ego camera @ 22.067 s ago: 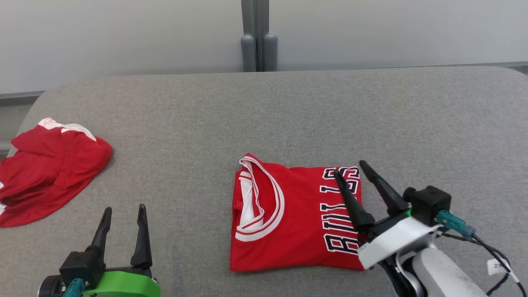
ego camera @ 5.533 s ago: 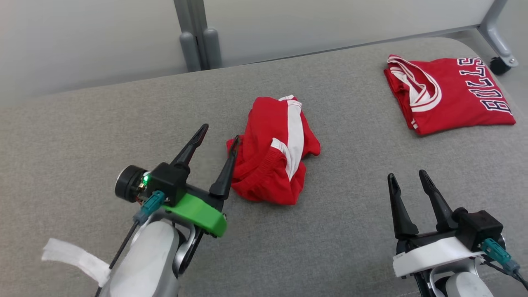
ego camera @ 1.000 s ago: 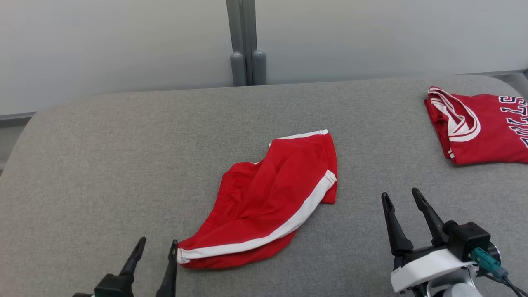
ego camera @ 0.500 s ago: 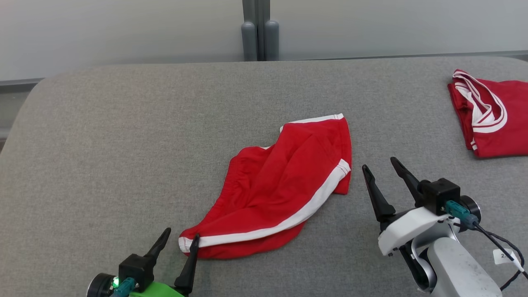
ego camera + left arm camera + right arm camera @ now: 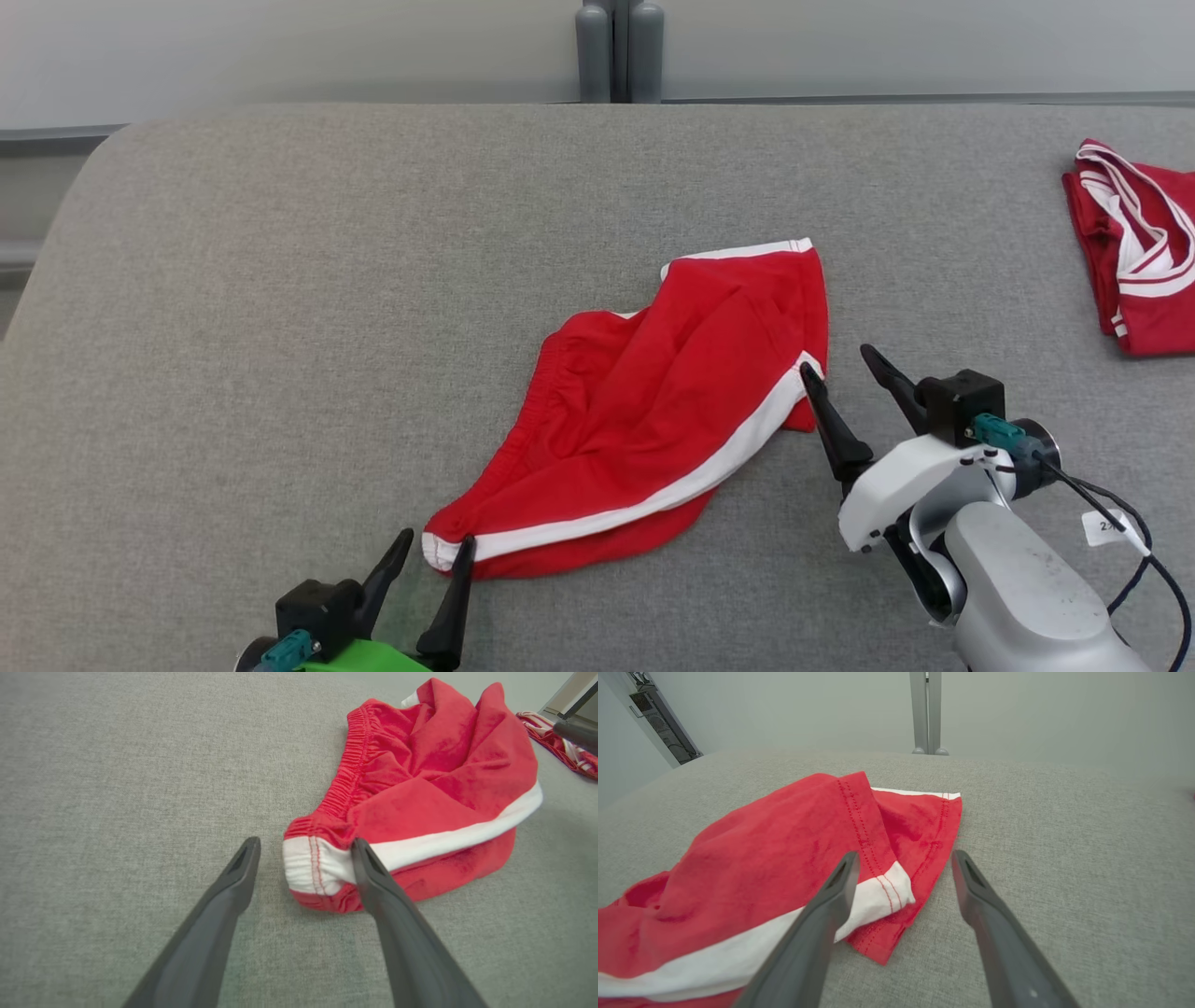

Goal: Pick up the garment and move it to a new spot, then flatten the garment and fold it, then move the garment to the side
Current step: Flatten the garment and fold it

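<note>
Looking down from the head: seeing crumpled red athletic shorts [image 5: 653, 420] with a white side stripe lying diagonally near the middle of the grey fabric-covered table [image 5: 280, 280], bunched and not yet flat. Reaching in with the green-mounted left gripper [image 5: 436, 538] at the near waistband corner and the white-mounted right gripper [image 5: 836, 358] at the far hem corner, both spread wide and holding nothing; probably bracketing opposite ends for pulling the cloth taut. Leaving the folded red jersey [image 5: 1134, 261] with white collar trim well apart at the right edge, presumably dealt with. Looking along the left wrist: straddling the white-banded waistband corner with the left gripper [image 5: 304, 841], placing one dark finger against or just beside the cloth and the other over bare grey fabric, pinching nothing. Looking along the right wrist: hovering the right gripper [image 5: 905, 854] over the hem corner where the stripe is ending, crossing one finger above the stripe, jaws standing wide. Judging this as the start of flattening, needing a closing pinch at each corner before stretching.
</note>
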Robot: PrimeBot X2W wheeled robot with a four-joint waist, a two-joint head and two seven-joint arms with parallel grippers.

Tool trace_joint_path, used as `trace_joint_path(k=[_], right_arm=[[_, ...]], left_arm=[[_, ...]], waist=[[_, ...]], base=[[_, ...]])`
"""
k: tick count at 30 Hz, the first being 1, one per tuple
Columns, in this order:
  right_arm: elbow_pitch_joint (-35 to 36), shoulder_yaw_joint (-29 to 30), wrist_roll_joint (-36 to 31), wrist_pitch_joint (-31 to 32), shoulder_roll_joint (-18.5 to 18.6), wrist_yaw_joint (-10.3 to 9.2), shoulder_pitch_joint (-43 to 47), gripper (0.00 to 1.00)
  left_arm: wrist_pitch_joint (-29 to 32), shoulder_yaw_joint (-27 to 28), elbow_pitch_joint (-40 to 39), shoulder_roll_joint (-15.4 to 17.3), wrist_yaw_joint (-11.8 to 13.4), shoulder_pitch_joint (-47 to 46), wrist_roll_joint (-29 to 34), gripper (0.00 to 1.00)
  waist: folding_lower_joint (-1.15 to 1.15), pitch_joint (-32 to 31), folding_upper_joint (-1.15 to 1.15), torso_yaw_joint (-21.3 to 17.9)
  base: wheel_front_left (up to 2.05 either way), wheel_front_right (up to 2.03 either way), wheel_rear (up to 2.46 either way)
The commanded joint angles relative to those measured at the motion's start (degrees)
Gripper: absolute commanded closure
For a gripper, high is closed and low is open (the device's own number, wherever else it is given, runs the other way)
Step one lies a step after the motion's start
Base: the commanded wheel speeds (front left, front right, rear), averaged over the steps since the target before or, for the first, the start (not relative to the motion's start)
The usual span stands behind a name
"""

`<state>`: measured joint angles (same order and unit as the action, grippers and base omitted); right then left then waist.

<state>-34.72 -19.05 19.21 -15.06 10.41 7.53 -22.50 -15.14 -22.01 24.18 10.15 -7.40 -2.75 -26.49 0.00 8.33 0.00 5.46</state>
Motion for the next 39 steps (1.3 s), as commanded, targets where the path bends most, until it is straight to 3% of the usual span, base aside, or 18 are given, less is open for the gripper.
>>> trace_joint_path(k=[1,12,13,14,15,16,22,31,35,39], right_arm=[[-0.76,-0.44,0.58,-0.14,0.21,-0.1,-0.84,0.0],[-7.5,-2.41,3.36,-0.14,0.21,-0.1,-4.01,0.0],[-7.96,-2.62,3.72,-0.15,0.11,-0.1,-4.17,0.04],[-8.61,-2.96,4.09,-0.15,0.17,-0.1,-4.33,0.71],[-8.83,-3.26,4.41,-0.15,0.31,-0.1,-4.57,1.0],[-8.96,-3.56,4.83,-0.15,0.48,-0.1,-4.9,1.0],[-7.15,-4.43,6.08,-0.15,0.92,-0.1,-4.34,1.0],[0.51,-2.56,6.29,-0.15,2.25,-0.11,-1.85,1.0],[3.39,-1.48,7.48,-0.15,2.93,-0.1,-4.54,1.0],[4.51,-1.73,9.55,-0.14,4.07,-0.1,-11.05,1.0]], left_arm=[[0.04,-0.05,-0.07,0.0,-0.14,-0.97,-1.36,0.0],[0.04,-4.04,1.52,-0.42,-0.14,-3.35,-6.74,0.0],[0.04,-4.38,1.81,-0.47,-0.14,-3.6,-7.38,0.0],[0.04,-4.96,2.25,-0.51,-0.14,-3.93,-8.08,0.15],[0.04,-5.4,2.63,-0.52,-0.14,-4.27,-8.33,0.75],[0.04,-5.77,2.87,-0.4,-0.14,-4.75,-8.69,1.0],[0.04,-6.43,2.48,-0.53,-0.14,-5.88,-9.88,1.0],[0.04,-3.08,-3.24,0.71,-0.14,-6.87,-6.21,1.0],[0.04,-3.04,-5.29,1.83,-0.14,-12.22,-4.87,1.0],[0.11,-5.63,-5.04,4.6,-0.15,-23.49,-5.17,1.0]], waist=[[0.0,0.46,0.0,0.51],[0.0,2.53,0.0,3.28],[0.0,2.65,0.0,3.41],[0.0,2.81,0.0,3.56],[0.0,2.9,0.0,3.67],[0.0,3.05,0.0,3.77],[0.0,2.88,0.0,3.6],[0.0,0.27,0.0,1.14],[0.0,0.24,0.0,-0.29],[0.0,2.37,0.0,-2.13]], base=[[0.0,0.0,0.0],[0.0,0.0,0.0],[0.0,0.0,0.0],[0.0,0.0,0.0],[0.0,0.0,0.0],[0.0,0.0,0.0],[0.0,0.0,0.0],[0.0,0.0,0.0],[0.0,0.0,0.0],[0.0,0.0,0.0]])
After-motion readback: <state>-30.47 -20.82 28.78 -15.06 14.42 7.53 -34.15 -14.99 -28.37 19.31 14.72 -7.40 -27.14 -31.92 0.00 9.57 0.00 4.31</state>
